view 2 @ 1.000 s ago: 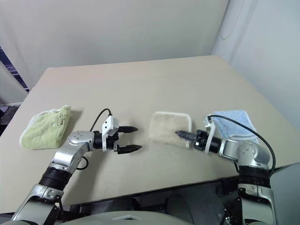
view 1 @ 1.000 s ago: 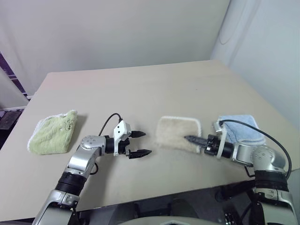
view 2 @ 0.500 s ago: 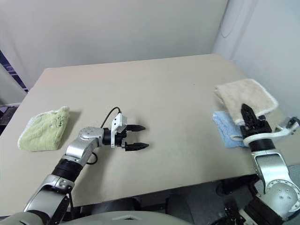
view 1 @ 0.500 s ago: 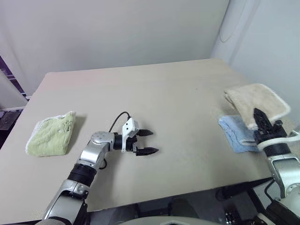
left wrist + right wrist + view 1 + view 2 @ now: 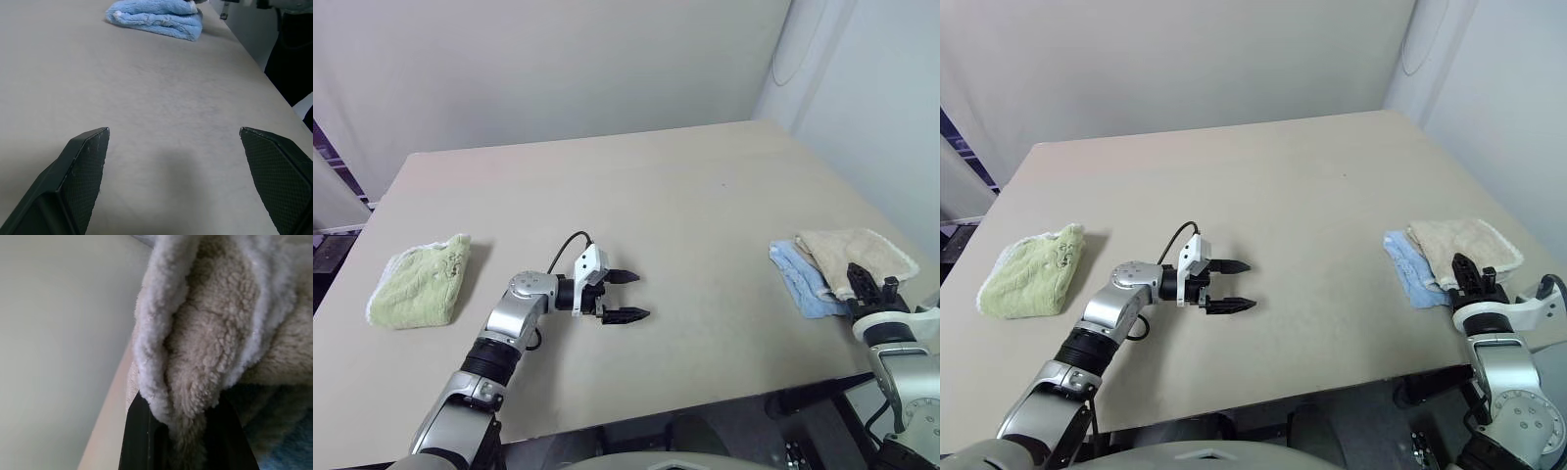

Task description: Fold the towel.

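Black, textured fingers of the right gripper (image 5: 178, 431) are pinching together on a bunched fold of the towel (image 5: 850, 253), with beige terry pile and a pale corded edge spilling out between and above them in the right wrist view. From the head camera, that gripper is sitting at the near right edge of the table (image 5: 636, 196), pointing away from the robot, and the folded beige towel is lying in front of it, draped over the right part of the light blue folded towel (image 5: 800, 277). The blue cloth is showing along the left side of the beige one, the two touching and overlapping near the table's right edge.

The left gripper (image 5: 625, 296) is hanging over the middle of the tabletop with its two black fingers spread wide and nothing between them, pointing toward the robot's right. Its wrist camera is looking along those fingers (image 5: 83, 166) across bare tan tabletop toward the blue towel in the distance, well apart from the fingertips. A black cable (image 5: 563, 250) is looping up from the wrist of that arm.

Far over on the left side of the table, a light green folded towel (image 5: 416, 284) is lying on its own, well apart from both grippers and from the other two cloths.
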Controlling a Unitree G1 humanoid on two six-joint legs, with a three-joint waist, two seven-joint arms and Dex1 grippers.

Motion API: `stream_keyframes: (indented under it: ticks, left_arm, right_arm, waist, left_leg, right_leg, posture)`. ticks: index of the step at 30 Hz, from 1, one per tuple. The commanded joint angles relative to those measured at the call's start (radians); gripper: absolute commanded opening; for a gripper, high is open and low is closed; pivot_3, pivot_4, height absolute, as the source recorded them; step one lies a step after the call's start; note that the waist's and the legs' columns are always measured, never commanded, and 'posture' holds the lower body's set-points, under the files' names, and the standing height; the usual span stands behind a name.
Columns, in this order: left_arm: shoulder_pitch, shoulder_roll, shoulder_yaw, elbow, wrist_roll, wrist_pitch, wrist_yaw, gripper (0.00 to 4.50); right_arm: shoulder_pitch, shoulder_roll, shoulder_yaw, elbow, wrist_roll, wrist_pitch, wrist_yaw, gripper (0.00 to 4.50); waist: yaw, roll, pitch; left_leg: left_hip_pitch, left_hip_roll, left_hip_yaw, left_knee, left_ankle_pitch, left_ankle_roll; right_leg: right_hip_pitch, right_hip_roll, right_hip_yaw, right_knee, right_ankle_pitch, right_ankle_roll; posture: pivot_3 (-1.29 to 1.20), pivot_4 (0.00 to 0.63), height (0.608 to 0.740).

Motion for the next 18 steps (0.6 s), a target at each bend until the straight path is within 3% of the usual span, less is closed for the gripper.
stream_keyframes:
  ticks: [1,9,10,12,18]
  left_arm:
    - [0.001,0.015,0.004,-0.047,-0.002,0.006,0.008,4.5]
    - [-0.005,0.021,0.012,-0.05,-0.007,0.024,0.024,4.5]
    - [-0.008,0.021,0.013,-0.046,-0.007,0.024,0.026,4.5]
    - [-0.018,0.018,0.014,-0.039,-0.008,0.027,0.028,4.5]
    - [-0.033,0.024,0.02,-0.035,-0.012,0.039,0.024,4.5]
  right_arm:
    - [-0.004,-0.022,0.019,0.02,0.006,-0.012,0.018,0.01]
    - [-0.011,-0.004,0.054,0.087,-0.005,-0.046,0.008,0.01]
    - [-0.011,-0.005,0.055,0.091,0.0,-0.048,0.009,0.7]
    - [-0.014,-0.011,0.053,0.102,0.014,-0.045,0.013,1.28]
    - [0.027,-0.033,0.058,0.027,0.091,0.004,0.021,3.55]
  waist:
    - [0.001,0.0,0.0]
    - [0.0,0.0,0.0]
    - [0.0,0.0,0.0]
    - [0.0,0.0,0.0]
    - [0.001,0.0,0.0]
  left_leg:
    - [0.0,0.0,0.0,0.0,0.0,0.0]
    - [0.001,0.0,0.001,0.0,0.0,0.0]
    - [0.001,0.0,0.0,0.0,0.0,0.0]
    - [0.001,0.0,0.0,0.0,0.0,0.0]
    - [0.001,0.0,0.0,0.0,0.0,0.0]
  right_leg:
    - [0.0,0.0,0.0,0.0,0.0,0.0]
    - [0.0,0.001,0.001,0.0,0.0,0.0]
    - [0.0,0.001,0.001,0.0,0.0,0.0]
    - [0.0,0.001,0.001,0.0,0.0,0.0]
    - [0.0,0.001,0.001,0.0,0.0,0.0]
  posture:
    - [0.0,0.0,0.74]
    - [0.0,0.0,0.74]
    - [0.0,0.0,0.74]
    - [0.0,0.0,0.74]
    - [0.0,0.0,0.74]
